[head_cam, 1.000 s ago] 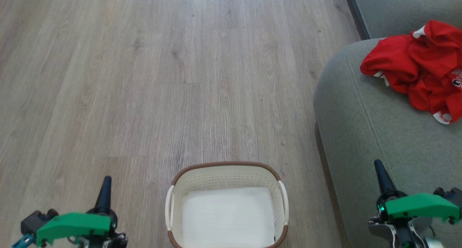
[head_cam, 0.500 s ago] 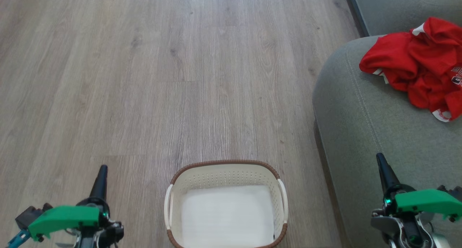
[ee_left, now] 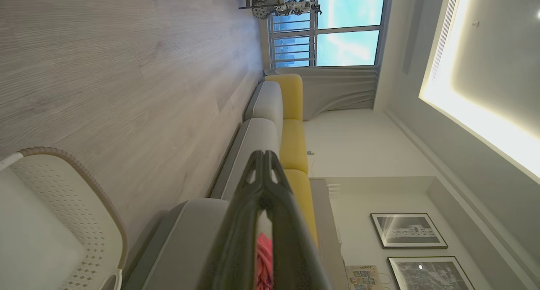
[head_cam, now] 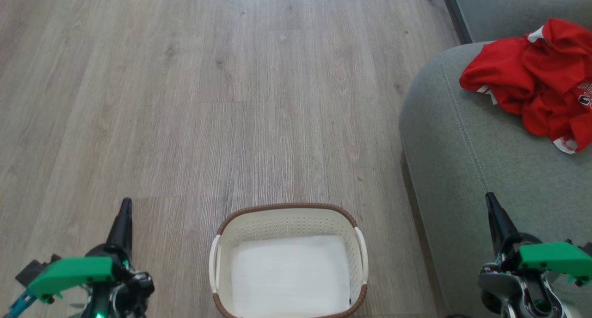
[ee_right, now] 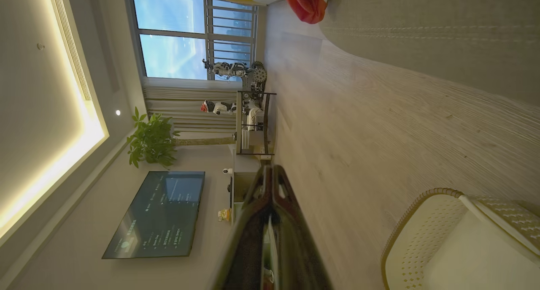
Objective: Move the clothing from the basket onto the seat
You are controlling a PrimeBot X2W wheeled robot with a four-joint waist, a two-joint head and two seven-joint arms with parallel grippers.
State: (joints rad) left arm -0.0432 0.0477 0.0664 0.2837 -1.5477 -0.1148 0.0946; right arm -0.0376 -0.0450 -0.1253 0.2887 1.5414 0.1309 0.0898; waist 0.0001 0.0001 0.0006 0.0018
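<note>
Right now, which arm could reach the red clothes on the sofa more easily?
Probably right. My right gripper is over the seat, where the clothing lies. The left gripper is past the basket, above the floor, farther away.

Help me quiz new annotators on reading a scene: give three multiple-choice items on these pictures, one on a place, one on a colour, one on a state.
1. Where does the clothing lie?
A. In the basket
B. On the seat
C. On the floor

2. What colour is the basket's rim?
A. Brown
B. Blue
C. Black

3. What state is the basket in?
A. Tipped on its side
B. Upright and full
C. Upright and empty

Answers:
1 B: the red heap rests on the grey-green cushion, apart from the basket.
2 A: a brown band runs round the top of the cream perforated wall.
3 C: the basket stands on the floor with its pale bottom bare in the head view.
</note>
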